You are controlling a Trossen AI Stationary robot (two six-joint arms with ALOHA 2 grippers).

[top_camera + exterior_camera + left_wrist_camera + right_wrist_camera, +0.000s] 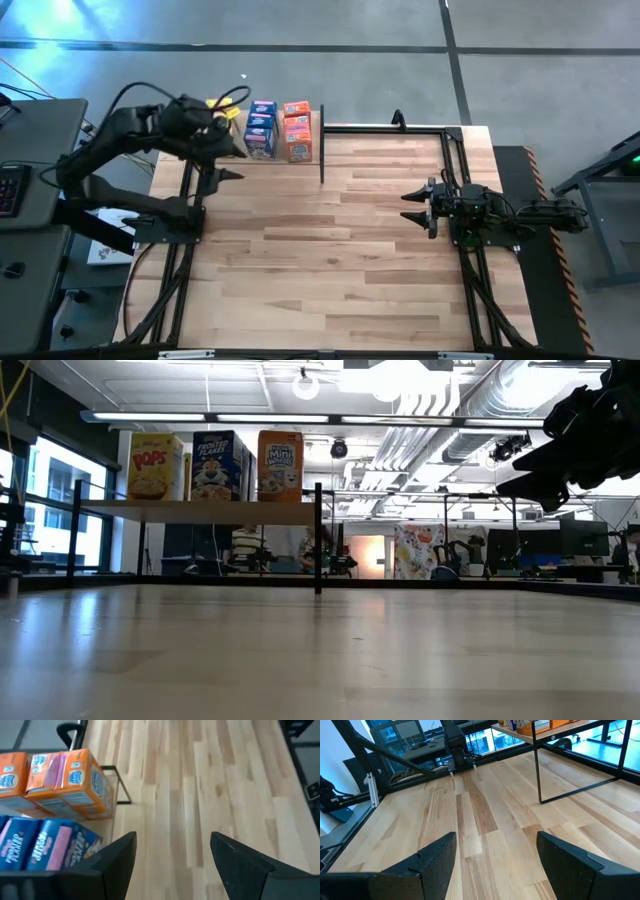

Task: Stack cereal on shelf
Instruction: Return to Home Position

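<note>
- The left arm (130, 135) reaches over the shelf (200, 507) at the tabletop's (330, 270) 11 o'clock corner. In the high view it covers the yellow cereal boxes (214, 103) down to a sliver. The blue cereal boxes (261, 128) and orange cereal boxes (297, 128) show in two full rows of three.
- The low view alone shows the printed fronts: a Corn Pops box (155, 467), a Frosted Flakes box (215, 465) and a Mini-Wheats box (280, 465). They stand upright side by side on the plank, and the boxes behind them are mostly hidden.
- The left gripper (173, 835) hangs near the blue row, on its 6 o'clock side in the high view. Its fingers (117, 862) are spread wide with nothing between them. In its wrist view the blue boxes are cut off by the frame and one finger.
- The right gripper (412, 205) sits at the tabletop's 3 o'clock side, well apart from the shelf, its fingers parted wide and empty. Its wrist view crops the shelf and boxes at the frame's edge.
- In the low view a dark arm section (580, 420) is cropped at 2 o'clock, with its fingertips in sight.
- A black shelf post (318, 540) stands on the tabletop, and a keyboard (8, 185) lies beyond the 9 o'clock edge. The room behind is too cluttered to make out.
</note>
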